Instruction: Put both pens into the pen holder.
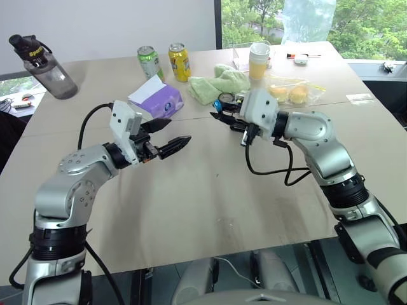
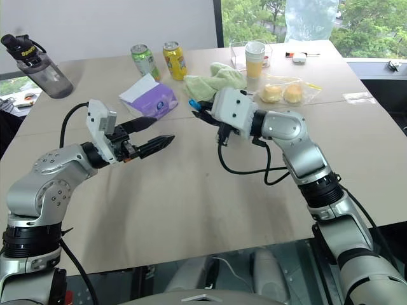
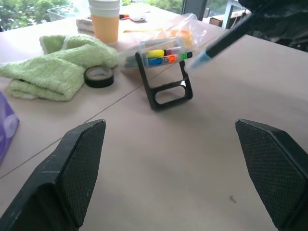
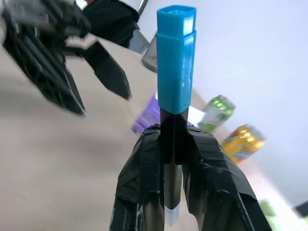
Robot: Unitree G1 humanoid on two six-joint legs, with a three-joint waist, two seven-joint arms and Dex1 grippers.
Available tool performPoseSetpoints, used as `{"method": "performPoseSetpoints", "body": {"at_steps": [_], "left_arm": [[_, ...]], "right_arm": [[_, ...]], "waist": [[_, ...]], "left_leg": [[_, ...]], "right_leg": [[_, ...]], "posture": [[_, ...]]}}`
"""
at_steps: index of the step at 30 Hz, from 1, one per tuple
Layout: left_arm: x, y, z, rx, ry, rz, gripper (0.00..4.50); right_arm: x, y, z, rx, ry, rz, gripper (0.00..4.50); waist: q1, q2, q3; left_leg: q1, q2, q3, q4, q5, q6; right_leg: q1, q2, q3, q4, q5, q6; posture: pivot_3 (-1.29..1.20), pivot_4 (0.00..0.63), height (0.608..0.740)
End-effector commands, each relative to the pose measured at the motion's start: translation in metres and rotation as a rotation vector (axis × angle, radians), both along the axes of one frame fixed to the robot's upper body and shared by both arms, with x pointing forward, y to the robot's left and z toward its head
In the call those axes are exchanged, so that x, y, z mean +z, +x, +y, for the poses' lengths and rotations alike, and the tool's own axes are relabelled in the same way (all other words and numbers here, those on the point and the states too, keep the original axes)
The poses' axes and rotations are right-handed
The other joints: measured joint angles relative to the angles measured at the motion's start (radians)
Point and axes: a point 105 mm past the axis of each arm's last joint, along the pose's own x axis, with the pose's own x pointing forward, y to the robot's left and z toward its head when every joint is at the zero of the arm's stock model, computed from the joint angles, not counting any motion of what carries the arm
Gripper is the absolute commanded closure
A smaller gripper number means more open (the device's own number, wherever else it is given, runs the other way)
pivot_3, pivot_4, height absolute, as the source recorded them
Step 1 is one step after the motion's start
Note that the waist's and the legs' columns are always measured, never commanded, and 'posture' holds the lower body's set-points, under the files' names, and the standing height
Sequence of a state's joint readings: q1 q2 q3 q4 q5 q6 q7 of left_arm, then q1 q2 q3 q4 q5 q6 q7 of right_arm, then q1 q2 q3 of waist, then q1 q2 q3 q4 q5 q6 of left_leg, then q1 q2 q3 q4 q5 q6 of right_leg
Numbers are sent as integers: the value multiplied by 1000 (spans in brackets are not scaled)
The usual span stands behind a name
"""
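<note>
While the left gripper point(image 1: 170, 136) hangs over the bare middle of the table point(image 1: 191, 210) with its two black fingers spread wide and nothing between them, the right gripper point(image 4: 168, 144) has its fingers pressed together on the pen with light-blue ends point(image 4: 176, 72), pinching the black barrel so the blue cap sticks out past the fingertips. From where I stand that pen is held up off the table, just in front of the pen holder point(image 3: 166, 79), which sits near the far middle of the table beside the black tape roll point(image 3: 99, 76) and the green towel point(image 3: 57, 65). I would judge the step in hand to be carrying this pen to the holder; to do it well the right arm probably needs to tip the pen so one end lines up with the holder's opening, ease it in slowly, and let go only once the pen is seated, since a nudge could shove the light stand along the table. I cannot pick out the second pen. Going along the containers: the dark water bottle point(image 1: 46, 67) stands far left, closed; the green can point(image 1: 150, 62) and yellow can point(image 1: 179, 61) stand side by side; the holder shows coloured marker caps behind its clear front; the cup point(image 1: 259, 60) stands by a clear bag holding pale round things point(image 1: 289, 92).
</note>
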State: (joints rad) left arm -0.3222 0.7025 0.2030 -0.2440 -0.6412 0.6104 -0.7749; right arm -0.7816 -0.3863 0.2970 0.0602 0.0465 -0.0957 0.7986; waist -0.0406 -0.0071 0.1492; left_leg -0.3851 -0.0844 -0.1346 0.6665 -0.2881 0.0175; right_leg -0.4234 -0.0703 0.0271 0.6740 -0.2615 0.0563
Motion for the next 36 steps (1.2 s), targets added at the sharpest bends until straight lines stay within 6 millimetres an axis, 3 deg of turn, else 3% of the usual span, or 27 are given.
{"method": "performPoseSetpoints", "body": {"at_steps": [1,15,27,36], "left_arm": [[9,-6,-7,-33,9,-44,73],[7,-16,3,-5,55,-36,73],[3,-19,5,-5,82,-32,73],[6,-20,3,-19,69,-41,73]], "right_arm": [[17,-4,-3,49,-7,-263,4388],[11,37,-34,-57,-7,-373,4388],[1,42,-27,-42,27,-299,4388],[6,71,-35,-161,115,-186,4388]], "waist": [[-3,0,0],[-3,0,0],[-3,0,1],[-6,0,1]], "left_leg": [[0,0,0,0,0,0],[1,1,1,0,0,0],[1,1,1,0,0,0],[1,1,1,0,0,0]], "right_leg": [[0,0,0,0,0,0],[1,1,1,0,0,0],[1,1,1,0,0,0],[1,1,1,0,0,0]], "posture": [[0,150,740],[0,150,740],[0,150,740],[0,150,740]]}}
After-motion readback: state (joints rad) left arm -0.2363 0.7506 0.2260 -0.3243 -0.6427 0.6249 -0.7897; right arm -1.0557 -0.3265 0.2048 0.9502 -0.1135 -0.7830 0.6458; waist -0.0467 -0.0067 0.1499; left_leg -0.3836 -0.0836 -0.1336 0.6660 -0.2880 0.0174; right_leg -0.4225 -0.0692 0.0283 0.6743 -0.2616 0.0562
